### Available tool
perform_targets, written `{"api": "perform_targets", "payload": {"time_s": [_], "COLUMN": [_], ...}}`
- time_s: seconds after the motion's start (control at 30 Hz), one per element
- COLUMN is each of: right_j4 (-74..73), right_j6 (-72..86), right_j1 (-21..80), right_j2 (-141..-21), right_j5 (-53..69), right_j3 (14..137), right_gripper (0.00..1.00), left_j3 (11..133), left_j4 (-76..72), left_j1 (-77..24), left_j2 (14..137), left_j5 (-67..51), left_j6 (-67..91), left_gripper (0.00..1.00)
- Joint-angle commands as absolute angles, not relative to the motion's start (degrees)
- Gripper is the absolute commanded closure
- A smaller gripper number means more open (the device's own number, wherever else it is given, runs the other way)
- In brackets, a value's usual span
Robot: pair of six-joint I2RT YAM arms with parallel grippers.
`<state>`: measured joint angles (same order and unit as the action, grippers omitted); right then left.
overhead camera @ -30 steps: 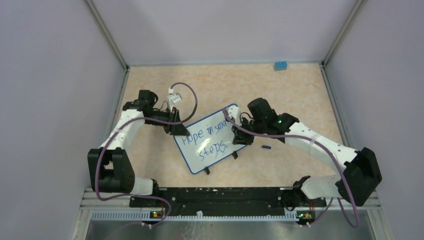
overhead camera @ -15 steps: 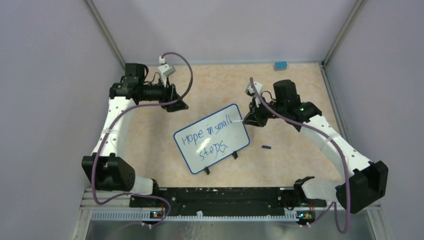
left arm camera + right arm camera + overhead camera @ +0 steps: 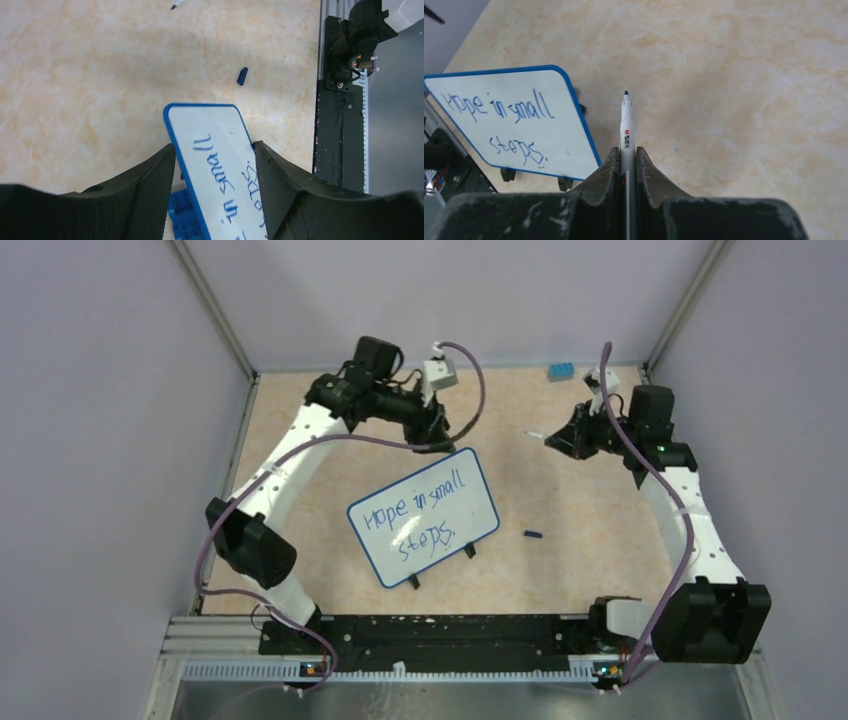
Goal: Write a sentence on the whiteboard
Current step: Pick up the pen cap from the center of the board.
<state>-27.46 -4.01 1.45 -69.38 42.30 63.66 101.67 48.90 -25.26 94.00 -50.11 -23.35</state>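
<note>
Whiteboard [image 3: 423, 516] mid-table w/ sentence [image 3: 418, 512] on it, two lines. L gripper [image 3: 213, 146] behind board's far edge. R gripper [image 3: 626, 150] far right, well apart, marker [image 3: 626, 125] btwn fingers. Small loose piece [image 3: 533, 534] on table near board's right. Block [image 3: 561, 371] at far edge.

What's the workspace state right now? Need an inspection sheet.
Surface: beige marbled table.
Job's things: whiteboard mid-table on its clip feet; sentence "Hope in small steps." in blue, two lines; marker uncapped.
Clutter: small dark cap-like piece right of the whiteboard; blue block at the far edge.
End effectors: left end effector open, raised near the whiteboard's far edge; right end effector shut on the marker, off the whiteboard.
Cables: purple cable looped at each wrist, none on the whiteboard.
Surroundings: lilac walls, metal frame posts, black rail and white toothed rack along the near edge.
</note>
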Motion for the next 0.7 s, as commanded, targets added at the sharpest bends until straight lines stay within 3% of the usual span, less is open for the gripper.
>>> {"api": "perform_targets", "payload": {"time_s": [0.0,0.2,0.47,0.67], "right_j4": [-24.1,-21.0,-20.7,-20.2], "right_j6": [-1.7,-0.4,1.6,2.0], "right_j1": [-3.7,-7.5,-12.5,-12.9], "right_j2": [-69.0,-69.2,-71.1,-71.1], "right_j5": [42.8,43.0,45.9,46.1], "right_j3": [60.6,57.5,57.4,57.5], "right_gripper": [1.0,1.0,1.0,1.0], "left_j3": [108.2,113.2,112.2,114.0], "left_j4": [48.3,48.9,43.5,41.7], "left_j1": [-35.4,-48.6,-57.5,-58.7], "left_j2": [100.8,110.8,119.4,125.3], "left_j5": [-43.5,-36.6,-30.9,-28.5], "left_j6": [-29.5,-35.9,-41.7,-44.6], "left_gripper": [0.35,0.37,0.41,0.45]}}
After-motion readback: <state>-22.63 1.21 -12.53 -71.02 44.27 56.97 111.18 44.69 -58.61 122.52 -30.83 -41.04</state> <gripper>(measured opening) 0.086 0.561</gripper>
